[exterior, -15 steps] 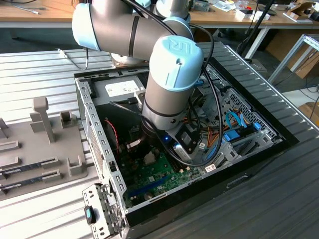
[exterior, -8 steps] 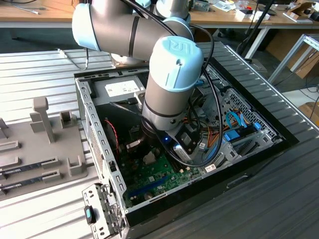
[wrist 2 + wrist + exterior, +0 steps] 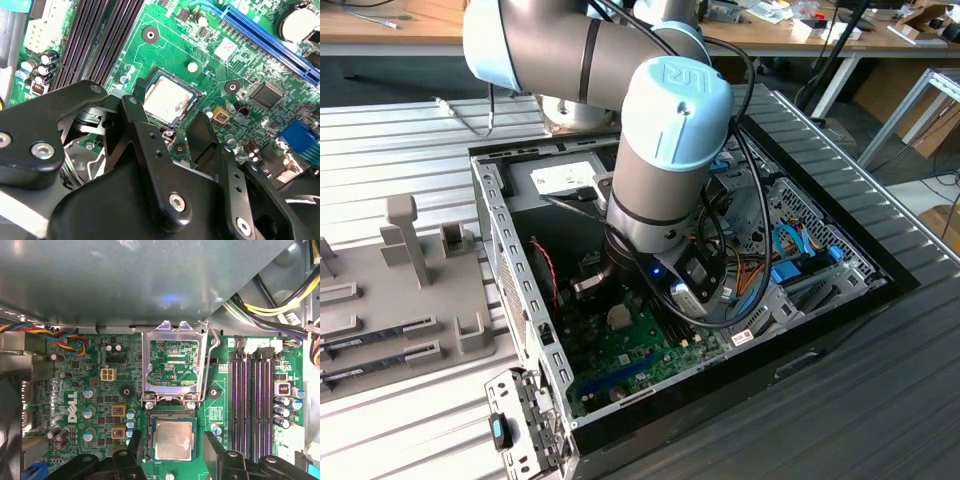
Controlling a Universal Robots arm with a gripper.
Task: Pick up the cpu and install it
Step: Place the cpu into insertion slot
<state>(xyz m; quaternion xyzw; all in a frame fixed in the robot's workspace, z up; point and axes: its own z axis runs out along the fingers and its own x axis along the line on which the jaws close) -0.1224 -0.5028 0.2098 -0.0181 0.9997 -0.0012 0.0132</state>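
The cpu point(image 3: 173, 440) point(image 3: 165, 97), a small silvery square chip, lies flat in its socket on the green motherboard point(image 3: 100, 405) point(image 3: 630, 355). My gripper point(image 3: 172, 436) point(image 3: 167, 112) hovers right over it, open, with one black finger point(image 3: 135, 442) point(image 3: 135, 115) on each side of the chip and a gap between each finger and the chip's edge. The socket's metal retention frame point(image 3: 173, 367) stands swung up beside the socket, and its wire lever point(image 3: 212, 340) is raised too. In the exterior view my arm point(image 3: 660, 170) reaches down into the open computer case point(image 3: 490, 230).
Black memory slots point(image 3: 250, 400) run beside the socket. A long blue slot point(image 3: 270, 40) crosses the board. Bundled cables point(image 3: 280, 305) and the grey case wall point(image 3: 125, 280) lie close by. A grey fixture tray point(image 3: 410, 290) with memory sticks sits at the exterior view's left.
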